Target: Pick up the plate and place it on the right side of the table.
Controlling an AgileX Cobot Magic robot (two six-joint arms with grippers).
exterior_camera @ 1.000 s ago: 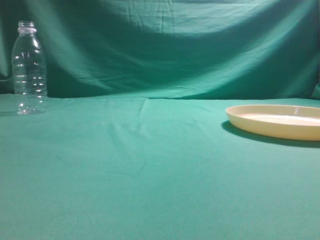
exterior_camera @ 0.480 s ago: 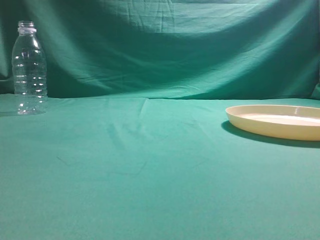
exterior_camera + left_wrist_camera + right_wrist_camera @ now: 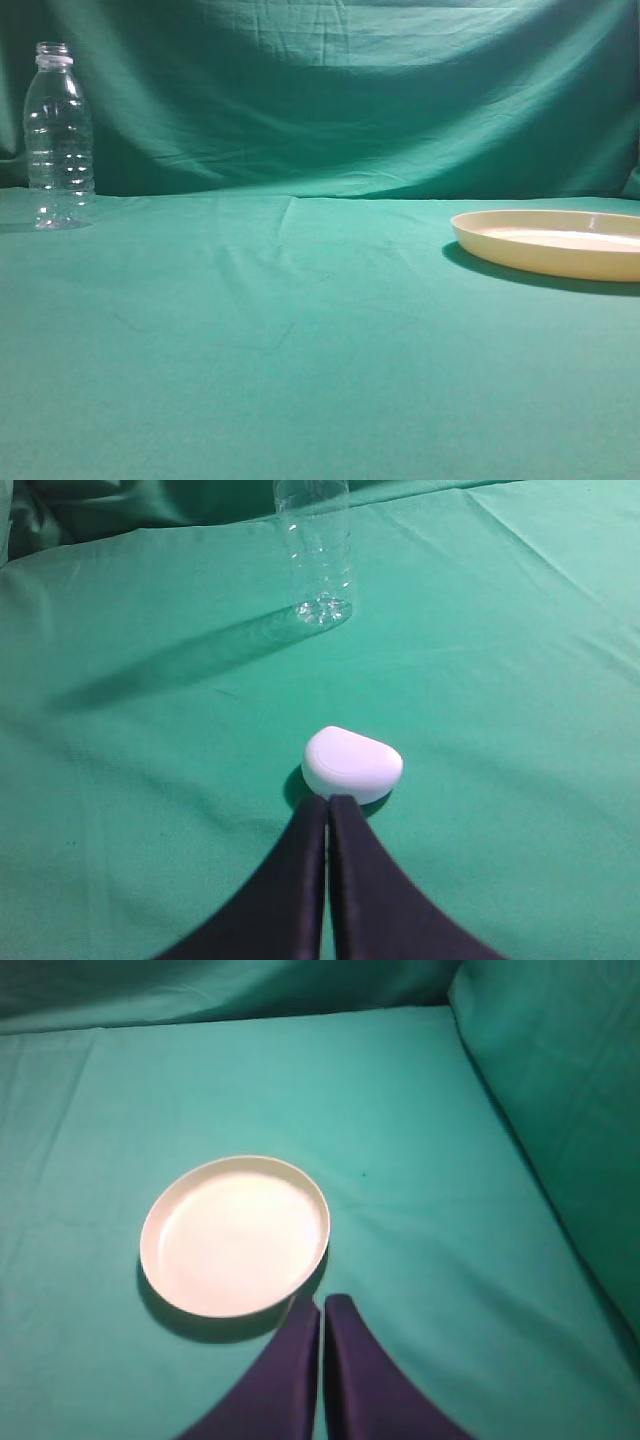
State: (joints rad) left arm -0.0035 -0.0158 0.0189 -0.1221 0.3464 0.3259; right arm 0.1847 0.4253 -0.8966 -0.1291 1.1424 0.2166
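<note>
The cream-yellow plate lies flat on the green table at the right edge of the exterior view. In the right wrist view the plate lies just ahead and left of my right gripper, which is shut and empty above the cloth. My left gripper is shut and empty, its tips right behind a small white rounded object. Neither gripper shows in the exterior view.
A clear empty plastic bottle stands upright at the far left; it also shows in the left wrist view beyond the white object. The green backdrop rises behind the table, and cloth folds up at the right.
</note>
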